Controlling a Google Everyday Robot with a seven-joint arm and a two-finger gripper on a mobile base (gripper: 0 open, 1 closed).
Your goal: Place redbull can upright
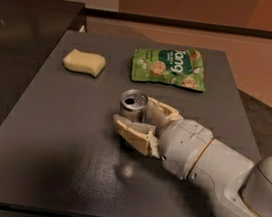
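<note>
The redbull can point(134, 101) stands upright near the middle of the dark grey table point(61, 135), its silver top with the pull-tab facing up. My gripper point(135, 115) reaches in from the right and is open around the can's body. One cream finger point(131, 131) lies on the near side of the can and the other on its far right side. The fingers hide the can's lower body, so I cannot tell whether its base touches the table.
A green snack bag point(169, 67) lies flat at the back of the table, behind the can. A pale yellow sponge point(84, 62) lies at the back left. My white arm point(218, 172) crosses the right front of the table.
</note>
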